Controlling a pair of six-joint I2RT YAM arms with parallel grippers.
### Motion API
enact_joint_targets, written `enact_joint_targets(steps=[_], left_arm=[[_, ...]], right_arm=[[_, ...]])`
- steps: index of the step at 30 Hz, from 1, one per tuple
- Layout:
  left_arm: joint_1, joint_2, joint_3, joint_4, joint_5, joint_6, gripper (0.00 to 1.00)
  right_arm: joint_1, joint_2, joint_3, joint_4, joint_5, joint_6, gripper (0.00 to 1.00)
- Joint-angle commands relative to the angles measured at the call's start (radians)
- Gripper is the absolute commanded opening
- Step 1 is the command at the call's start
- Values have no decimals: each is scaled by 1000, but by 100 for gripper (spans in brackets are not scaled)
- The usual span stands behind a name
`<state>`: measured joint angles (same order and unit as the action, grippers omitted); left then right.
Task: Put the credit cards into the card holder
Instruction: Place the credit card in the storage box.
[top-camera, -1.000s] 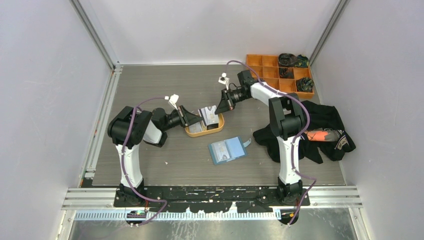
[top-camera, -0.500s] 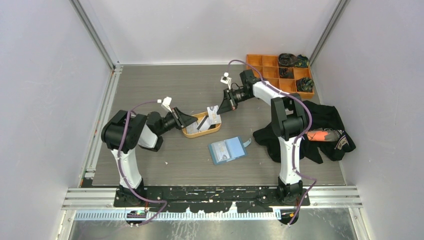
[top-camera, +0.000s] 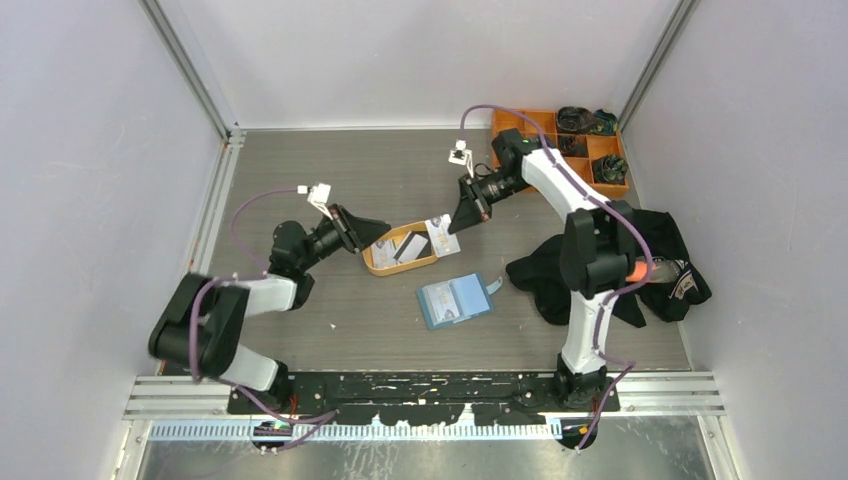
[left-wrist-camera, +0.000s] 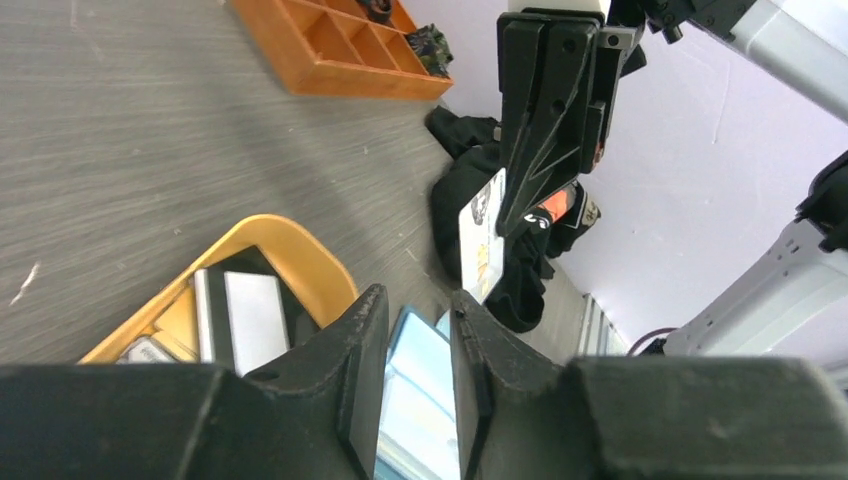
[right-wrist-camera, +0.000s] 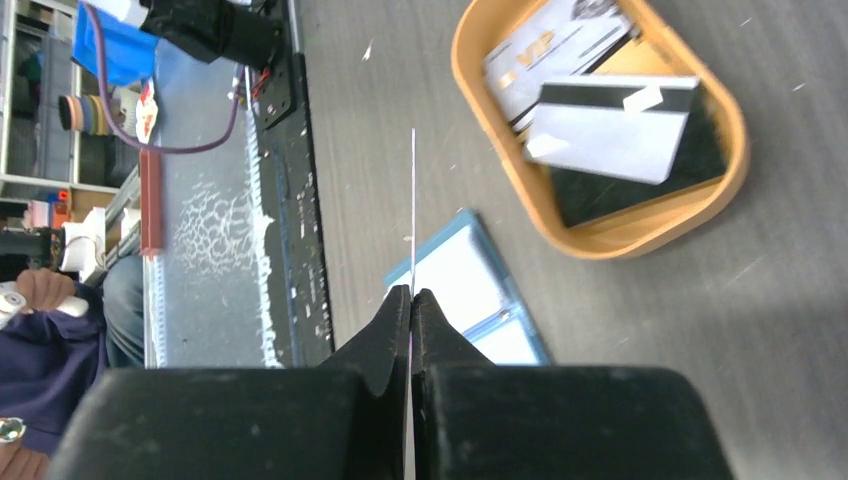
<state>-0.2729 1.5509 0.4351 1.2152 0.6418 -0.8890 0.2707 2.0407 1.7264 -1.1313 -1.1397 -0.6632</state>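
Observation:
My right gripper (top-camera: 455, 225) is shut on a white credit card (top-camera: 441, 236) and holds it in the air just right of the orange oval tray (top-camera: 375, 262). In the right wrist view the card (right-wrist-camera: 412, 200) shows edge-on between my shut fingers (right-wrist-camera: 411, 295). More cards (top-camera: 408, 247) lie in the tray, one white with a dark stripe (right-wrist-camera: 610, 130). The blue card holder (top-camera: 455, 300) lies open on the table near the tray. My left gripper (top-camera: 383, 228) is slightly open and empty at the tray's left end; the card holder (left-wrist-camera: 415, 370) shows through its gap (left-wrist-camera: 418, 295).
An orange compartment box (top-camera: 530, 135) with dark items stands at the back right. A black cloth (top-camera: 650, 250) with an orange object (top-camera: 645, 270) lies at the right, beside the right arm. Grey walls close in the table's left, back and right.
My right gripper has carried the white card off the tray, rightward and upward. My left arm has risen to the left and its gripper is opening. The tray shifted slightly left.

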Motion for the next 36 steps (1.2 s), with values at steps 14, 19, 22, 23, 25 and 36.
enact_joint_targets(steps=[14,19,22,23,25,36], left_arm=[[-284,-581,-156,-356,-75,195,97],[-473,-452,-200,-225,-252,240,92],[-577,-379,-193,-173,-386,306,90],[-586,-353,-192,-136,-399,303,89],[-588,-297,-181,-74,-409,279,85],[-601,-2,-76,216,-349,120,56]], right_arm=[[-4,-457,-422,40,-19,100,1],[-2,-499,-466,119,-42,158,1],[12,-501,-485,147,-60,172,1],[18,-499,-485,149,-63,170,1],[32,-497,-480,147,-66,167,1],[89,-519,-491,150,-81,126,1]])
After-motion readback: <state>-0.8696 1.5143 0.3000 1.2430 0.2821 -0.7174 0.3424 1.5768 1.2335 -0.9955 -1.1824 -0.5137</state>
